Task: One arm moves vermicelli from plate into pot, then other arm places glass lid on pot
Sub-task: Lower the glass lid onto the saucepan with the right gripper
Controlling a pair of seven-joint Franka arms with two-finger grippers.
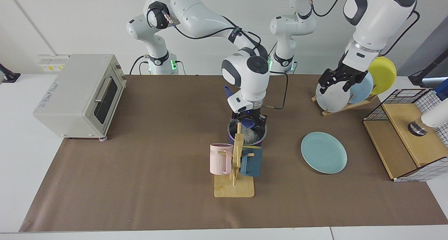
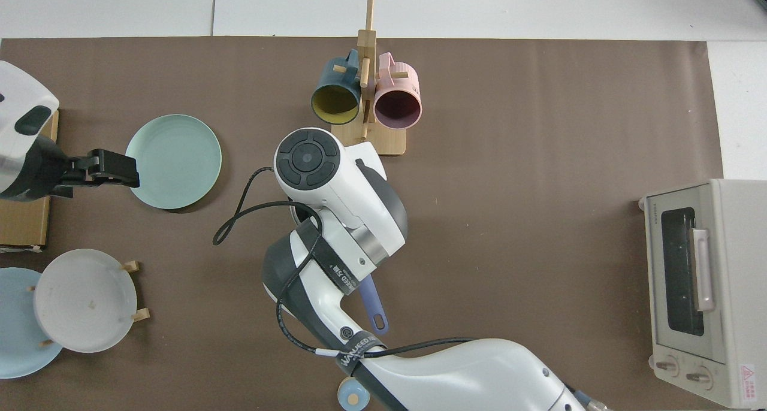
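The pot stands mid-table behind the mug rack; in the top view only its blue handle shows from under the arm. My right gripper is directly over it, shut on the blue knob of the glass lid, which sits at the pot's rim. Through the glass a whitish clump of vermicelli shows inside the pot. The teal plate lies bare. My left gripper hangs open and holds nothing, high beside the plate rack, and that arm waits.
A wooden rack with a pink mug and a dark blue mug stands just in front of the pot. A toaster oven sits at one end; a plate rack and a wire-sided wooden box at the other.
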